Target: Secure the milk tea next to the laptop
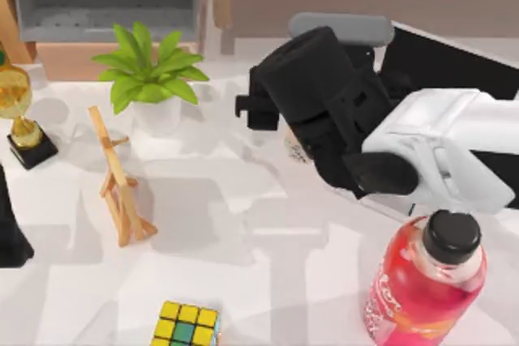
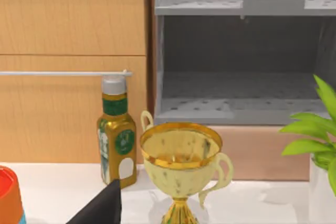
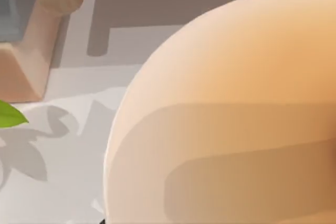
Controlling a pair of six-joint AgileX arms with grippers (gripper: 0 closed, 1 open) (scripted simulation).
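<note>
Fingers of the right gripper (image 1: 284, 119) are hidden under the arm in the top view, beside the laptop (image 1: 454, 66) at far right. Right wrist view: the milk tea (image 3: 231, 119) looms directly ahead; whether they grasp it, I cannot tell. Left arm parked at the left edge.

A rendered home-like room: a white table (image 1: 243, 232) crowded with household bits, namely a potted plant (image 1: 148, 70), a gold trophy (image 2: 181, 169), a small wooden easel (image 1: 117, 180), a Rubik's cube (image 1: 188, 324) and a pink bottle (image 1: 422, 281), backed by wooden cabinets (image 2: 71, 66) and grey shelving (image 2: 241, 51).
</note>
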